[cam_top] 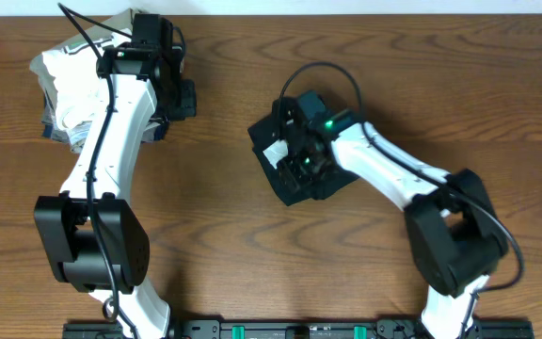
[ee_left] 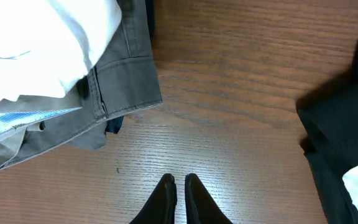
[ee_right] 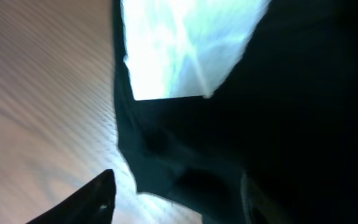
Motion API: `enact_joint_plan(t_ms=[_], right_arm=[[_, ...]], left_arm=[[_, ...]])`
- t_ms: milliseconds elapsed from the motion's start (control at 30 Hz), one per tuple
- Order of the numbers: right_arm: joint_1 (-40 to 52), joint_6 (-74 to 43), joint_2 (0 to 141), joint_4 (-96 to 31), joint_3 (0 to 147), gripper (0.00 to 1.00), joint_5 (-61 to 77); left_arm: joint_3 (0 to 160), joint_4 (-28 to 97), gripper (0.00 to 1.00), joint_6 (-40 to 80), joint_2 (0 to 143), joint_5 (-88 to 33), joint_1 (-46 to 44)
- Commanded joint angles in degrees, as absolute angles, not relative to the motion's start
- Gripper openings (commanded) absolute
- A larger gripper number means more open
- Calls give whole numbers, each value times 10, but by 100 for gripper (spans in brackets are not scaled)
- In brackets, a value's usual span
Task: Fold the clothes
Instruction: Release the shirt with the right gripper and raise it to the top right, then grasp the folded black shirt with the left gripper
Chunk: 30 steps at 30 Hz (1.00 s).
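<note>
The black garment (cam_top: 269, 135) lies folded into a small bundle at the table's middle, with a white label (cam_top: 276, 153) on top. It also shows at the right edge of the left wrist view (ee_left: 347, 118) and fills the right wrist view (ee_right: 278, 124), white label (ee_right: 185, 43) uppermost. My right gripper (cam_top: 304, 171) is low over the bundle. Its jaws (ee_right: 176, 190) are open, one finger over bare wood and the other over the black fabric's edge. My left gripper (cam_top: 184, 99) hovers empty over bare wood, fingers (ee_left: 180, 182) nearly together, between the bundle and the stack.
A stack of folded white, khaki and grey garments (cam_top: 64, 85) sits at the far left corner; it also shows in the left wrist view (ee_left: 123, 81). The table (cam_top: 422, 85) is brown wood. Cables run along both arms.
</note>
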State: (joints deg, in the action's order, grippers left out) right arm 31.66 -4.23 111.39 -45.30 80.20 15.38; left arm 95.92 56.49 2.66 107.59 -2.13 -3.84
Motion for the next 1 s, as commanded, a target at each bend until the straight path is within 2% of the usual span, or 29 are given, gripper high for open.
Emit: enact_joint_plan(t_ms=[0,133,200,300,367,433,533,633,967], right_arm=[[285,-47,1027,-459,851,67,136],[243,-47,974,-452,855,75,135],[215,-47,959,-448,855,78,135],[176,-56,955,-448,855,82,137],[145,-56,956,-449,855,84,150],[125,-55,956,-450,855,84,160],[104,-55,956,-449,855,85,161],[92,-55,956,-450,855,85,161],[77,-51,956,-450,854,86,159]], left_arm=[[957,567,9,40,1084,-19,-36],[951,561,9,53,1084,-121,-37],[938,554,21,74,1084,-169,-38],[909,542,27,121,1084,-191,-45],[880,530,41,150,1084,-191,-54],[851,510,51,178,1084,-202,-62],[805,454,59,200,1084,-268,-74],[766,394,61,241,1084,-309,-88],[705,269,61,355,1084,-278,-169]])
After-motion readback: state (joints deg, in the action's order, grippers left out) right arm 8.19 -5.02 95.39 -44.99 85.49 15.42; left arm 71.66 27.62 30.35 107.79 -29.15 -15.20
